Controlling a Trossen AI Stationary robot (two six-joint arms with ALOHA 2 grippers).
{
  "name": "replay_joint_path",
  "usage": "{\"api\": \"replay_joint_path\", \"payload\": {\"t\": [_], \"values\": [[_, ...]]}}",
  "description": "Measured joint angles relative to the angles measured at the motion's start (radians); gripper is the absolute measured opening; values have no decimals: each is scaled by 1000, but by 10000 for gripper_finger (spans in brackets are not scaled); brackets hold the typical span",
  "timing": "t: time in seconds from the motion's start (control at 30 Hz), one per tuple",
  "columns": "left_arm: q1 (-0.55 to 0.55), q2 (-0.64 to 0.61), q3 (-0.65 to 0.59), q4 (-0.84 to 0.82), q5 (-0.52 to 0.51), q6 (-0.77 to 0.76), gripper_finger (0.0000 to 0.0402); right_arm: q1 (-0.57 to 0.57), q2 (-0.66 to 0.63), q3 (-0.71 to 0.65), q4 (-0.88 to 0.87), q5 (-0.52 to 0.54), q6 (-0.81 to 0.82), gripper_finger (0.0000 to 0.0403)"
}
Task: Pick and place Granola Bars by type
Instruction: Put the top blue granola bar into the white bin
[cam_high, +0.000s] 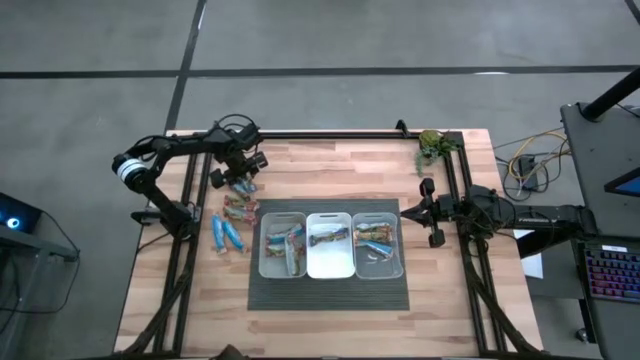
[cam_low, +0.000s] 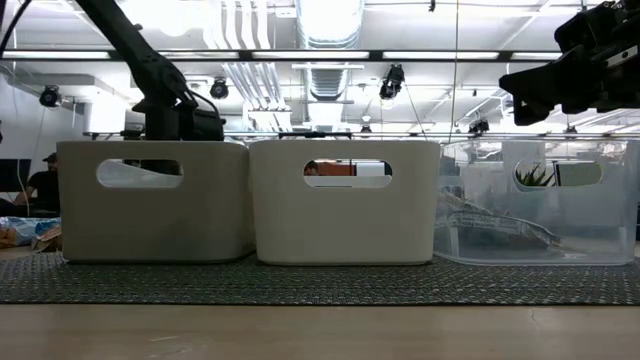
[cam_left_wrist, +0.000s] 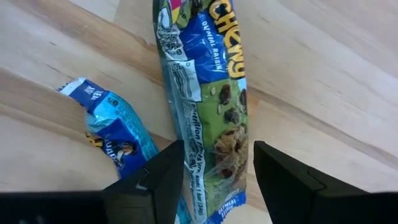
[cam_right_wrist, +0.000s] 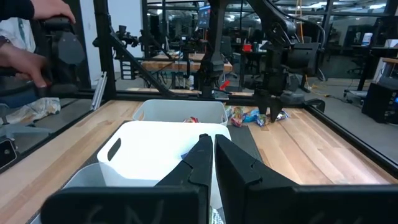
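Straddling a green-blue granola bar (cam_left_wrist: 208, 112) — left tool (cam_left_wrist: 214, 177) partly open, bar between its fingers.

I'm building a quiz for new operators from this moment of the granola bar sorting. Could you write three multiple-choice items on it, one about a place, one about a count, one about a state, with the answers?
1. Where is the left gripper?
A. Over the loose bars left of the bins
B. Inside the middle bin
C. Beside the plant

2. How many bins stand on the dark mat?
A. Two
B. Three
C. Four

3. How are the fingers of the right gripper?
A. Wide apart
B. Closed on a bar
C. Shut with nothing between them

Answers
1. A: the high view puts it above the scattered bars, and the left wrist view shows its open fingers on either side of a green and blue bar on the wood.
2. B: left bin, middle bin and right bin sit side by side.
3. C: the right wrist view shows the fingers pressed together, empty.
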Motion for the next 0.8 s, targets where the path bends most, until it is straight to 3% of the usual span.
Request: {"api": "replay_joint_path", "payload": {"t": [0.63, 0.8], "values": [[0, 49, 0, 14, 0, 2, 174, 0, 0, 0, 0, 0, 0, 9], [0, 44, -2, 12, -1, -12, 149, 0, 0, 0, 0, 0, 0, 9]]}}
